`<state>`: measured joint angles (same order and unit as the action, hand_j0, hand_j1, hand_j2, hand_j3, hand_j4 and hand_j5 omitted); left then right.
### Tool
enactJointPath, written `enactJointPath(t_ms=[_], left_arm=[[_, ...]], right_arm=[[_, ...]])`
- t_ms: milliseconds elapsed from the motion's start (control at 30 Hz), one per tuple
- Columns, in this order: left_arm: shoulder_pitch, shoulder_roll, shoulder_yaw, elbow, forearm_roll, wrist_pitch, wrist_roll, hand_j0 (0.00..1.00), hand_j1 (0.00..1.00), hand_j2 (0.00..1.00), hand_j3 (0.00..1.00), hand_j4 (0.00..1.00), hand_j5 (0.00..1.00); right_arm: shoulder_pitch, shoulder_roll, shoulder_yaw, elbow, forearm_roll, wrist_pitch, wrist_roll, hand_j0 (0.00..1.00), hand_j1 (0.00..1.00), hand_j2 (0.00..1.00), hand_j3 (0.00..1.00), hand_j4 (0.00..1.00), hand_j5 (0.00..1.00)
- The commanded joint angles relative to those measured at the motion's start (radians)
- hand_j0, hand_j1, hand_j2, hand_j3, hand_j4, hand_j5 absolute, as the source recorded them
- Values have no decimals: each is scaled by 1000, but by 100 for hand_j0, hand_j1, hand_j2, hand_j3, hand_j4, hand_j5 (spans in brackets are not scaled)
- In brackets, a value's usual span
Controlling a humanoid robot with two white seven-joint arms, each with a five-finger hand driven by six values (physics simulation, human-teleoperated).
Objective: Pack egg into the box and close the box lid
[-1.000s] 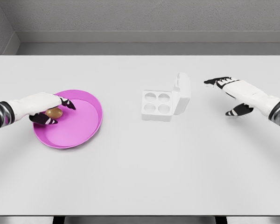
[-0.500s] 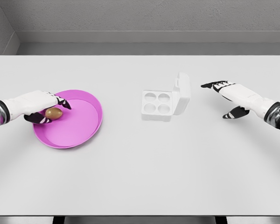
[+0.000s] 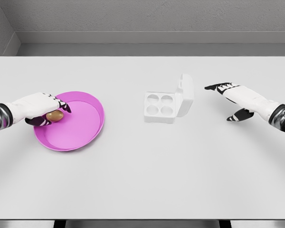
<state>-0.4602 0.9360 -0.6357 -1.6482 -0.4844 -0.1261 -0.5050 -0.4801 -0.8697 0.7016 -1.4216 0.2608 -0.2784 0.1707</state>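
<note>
the left hand point(image 3: 40, 107) is reaching in from the nine o'clock edge of the view and sitting over the nine o'clock side of the pink plate point(image 3: 85, 130). its fingers are curling around the brown egg point(image 3: 54, 116), with dark fingertips showing above and below it, so the egg is lying in the hand's grasp just inside the plate's rim. whether the egg is touching the plate floor or is lifted off it, i cannot tell.

the white egg box point(image 3: 160, 107) is standing near the middle of the white table point(image 3: 142, 180), well apart from the plate toward three o'clock. its four cups are showing, and its lid point(image 3: 185, 94) is standing up, hinged on the box's three o'clock side.

the right hand point(image 3: 235, 97) is coming in from the three o'clock edge, hovering near the lid but apart from it. its fingers are stretching out flat toward nine o'clock, the thumb is hanging down, and it is holding nothing.
</note>
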Motion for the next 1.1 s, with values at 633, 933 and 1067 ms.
enactJointPath(t_ms=[633,933,1067], left_arm=[[2,-23,1,33,-45,0,0,73,73,73,73,73,73],[2,-48,1,57,-57,0,0,73,73,73,73,73,73],[2,-55,2,57,-57,0,0,68,68,68,68,68,68]], right_arm=[[0,-2,-1,-2,-3,1,0,100,100,100,100,100,100],[0,-2,-1,0,-3,1,0,100,100,100,100,100,100],[0,-2,-1,-2,-3,1,0,100,100,100,100,100,100]])
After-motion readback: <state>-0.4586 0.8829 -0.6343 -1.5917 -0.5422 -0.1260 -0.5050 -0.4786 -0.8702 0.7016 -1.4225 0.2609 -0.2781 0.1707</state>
